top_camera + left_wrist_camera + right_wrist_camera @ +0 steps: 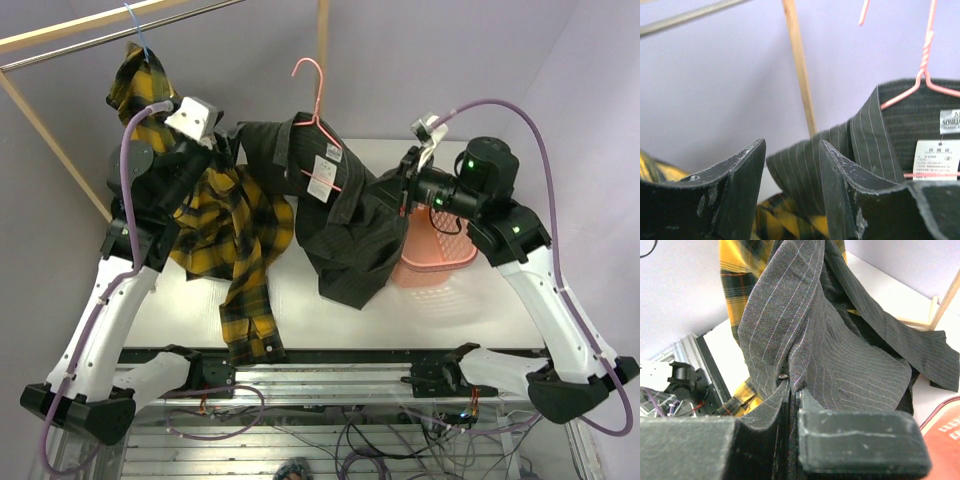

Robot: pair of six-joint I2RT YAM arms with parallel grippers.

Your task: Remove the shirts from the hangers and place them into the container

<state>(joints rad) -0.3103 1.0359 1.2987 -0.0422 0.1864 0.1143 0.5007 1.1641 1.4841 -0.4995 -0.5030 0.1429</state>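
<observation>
The dark striped shirt, with the pink hanger in its collar, is clamped in the shut jaws of the right gripper beside the container. The jaws of the left gripper are parted, with nothing held.

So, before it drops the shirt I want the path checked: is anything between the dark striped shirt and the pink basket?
Nothing visible lies between them: the dark striped shirt, pinched in the right claw, hangs right beside the basket. But the pink hanger is still inside its collar and would go in too.
</observation>
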